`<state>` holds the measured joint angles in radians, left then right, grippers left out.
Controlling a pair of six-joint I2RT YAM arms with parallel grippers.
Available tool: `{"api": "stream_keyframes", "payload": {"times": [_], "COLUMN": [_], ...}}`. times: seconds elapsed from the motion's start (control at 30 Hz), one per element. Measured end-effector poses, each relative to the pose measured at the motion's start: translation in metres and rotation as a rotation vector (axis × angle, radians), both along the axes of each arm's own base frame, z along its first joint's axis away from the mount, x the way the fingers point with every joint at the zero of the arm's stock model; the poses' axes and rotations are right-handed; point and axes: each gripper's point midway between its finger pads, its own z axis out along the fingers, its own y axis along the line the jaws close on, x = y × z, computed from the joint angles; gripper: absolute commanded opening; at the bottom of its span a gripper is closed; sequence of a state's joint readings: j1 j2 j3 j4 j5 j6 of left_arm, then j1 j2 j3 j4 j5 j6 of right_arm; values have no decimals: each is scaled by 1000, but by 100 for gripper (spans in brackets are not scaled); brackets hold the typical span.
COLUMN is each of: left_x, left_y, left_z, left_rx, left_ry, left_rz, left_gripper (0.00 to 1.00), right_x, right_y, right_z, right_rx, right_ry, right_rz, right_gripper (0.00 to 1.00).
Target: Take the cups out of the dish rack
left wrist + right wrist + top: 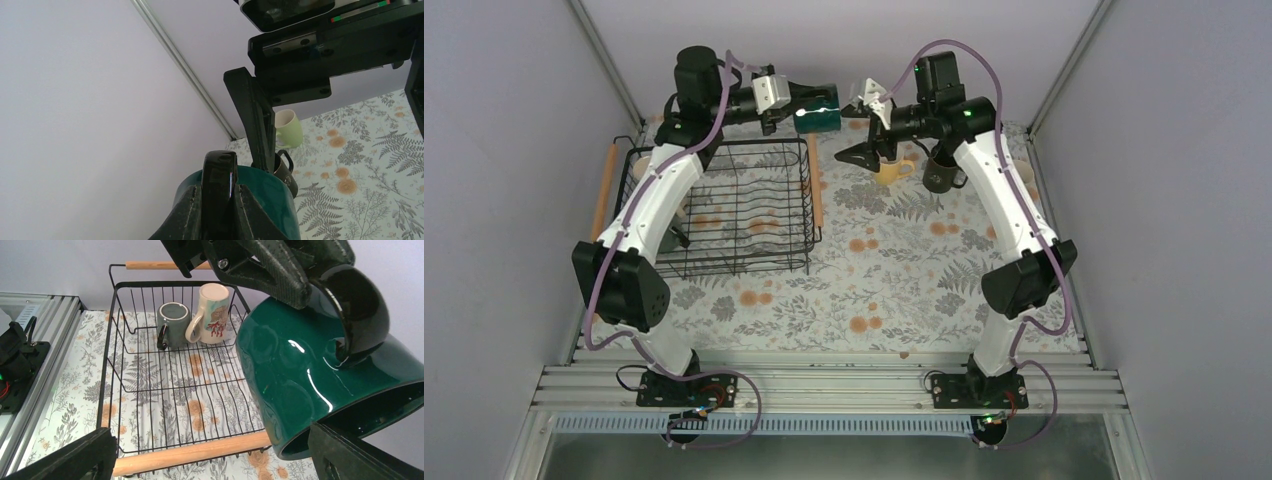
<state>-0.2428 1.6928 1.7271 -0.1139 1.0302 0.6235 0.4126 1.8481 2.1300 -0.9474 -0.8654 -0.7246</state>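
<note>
My left gripper [809, 105] is shut on the black handle [218, 190] of the dark teal mug [822, 120] and holds it in the air past the far right corner of the dish rack [724, 215]. My right gripper [861, 128] is open right beside it; in the right wrist view its gripper [210, 460] has the lower right finger [350, 455] at the mug's mouth [300, 365]. A grey-green mug [172, 322] and a cream patterned mug [212, 312] stand in the rack [190, 452]. The yellow mug [889, 172] and black mug [941, 175] stand on the table.
A pale green mug [288, 128] stands on the flowered cloth near the far wall, beyond the black mug [286, 172]. Walls and metal rails close in the table on the left, far and right sides. The rack's wooden handles [816, 195] run along its sides.
</note>
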Motion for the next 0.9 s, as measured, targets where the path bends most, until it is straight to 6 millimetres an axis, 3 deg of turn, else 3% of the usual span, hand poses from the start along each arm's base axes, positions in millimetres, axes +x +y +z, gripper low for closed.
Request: {"api": "stream_keyframes", "payload": {"times": [0.2, 0.4, 0.43, 0.53, 0.73, 0.83, 0.9], "left_x": [-2, -23, -25, -28, -31, -33, -33], "left_y": [-5, -25, -27, -29, -33, -36, -36], "left_z": [5, 20, 20, 20, 24, 27, 28], "left_rx": [-39, -79, -85, -102, -125, -132, -134], "left_ry": [13, -17, -17, -11, -2, -12, -22], "left_rz": [-18, -114, -125, -143, -161, -170, -167], "left_gripper": [2, 2, 2, 2, 2, 2, 3], "right_x": [2, 1, 1, 2, 3, 3, 3], "right_y": [-4, -3, -2, -3, -5, -5, -5], "right_z": [4, 5, 4, 0, 5, 6, 6], "right_rx": [24, 41, 44, 54, 86, 89, 91], "right_ry": [-2, 3, 3, 20, 42, 40, 43], "right_rz": [9, 26, 29, 32, 39, 38, 40], "right_gripper": [95, 93, 89, 63, 33, 9, 4]}}
